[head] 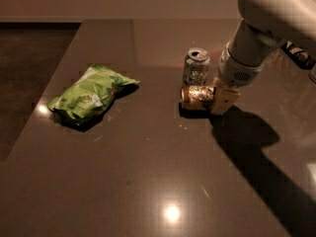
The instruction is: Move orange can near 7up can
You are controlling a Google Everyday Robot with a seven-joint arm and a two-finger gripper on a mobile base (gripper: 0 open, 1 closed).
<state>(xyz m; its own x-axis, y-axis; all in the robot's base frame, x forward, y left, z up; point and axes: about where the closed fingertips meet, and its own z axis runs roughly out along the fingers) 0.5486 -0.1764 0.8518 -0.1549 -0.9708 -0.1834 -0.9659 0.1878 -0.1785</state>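
The orange can (pixel 197 97) lies on its side on the dark table (pixel 148 181), just in front of the upright 7up can (pixel 196 66), with a small gap between them. My gripper (pixel 217 98) comes in from the right and is opening at the orange can's right end. One tan finger (pixel 225 100) shows in front; the other is hidden behind the can. The can's shadow lies tight under it, so it is at or just above the tabletop.
A green chip bag (pixel 89 96) lies on the left part of the table. The table's left edge (pixel 44 107) drops to a dark floor. My arm (pixel 261 33) and its shadow cover the right side.
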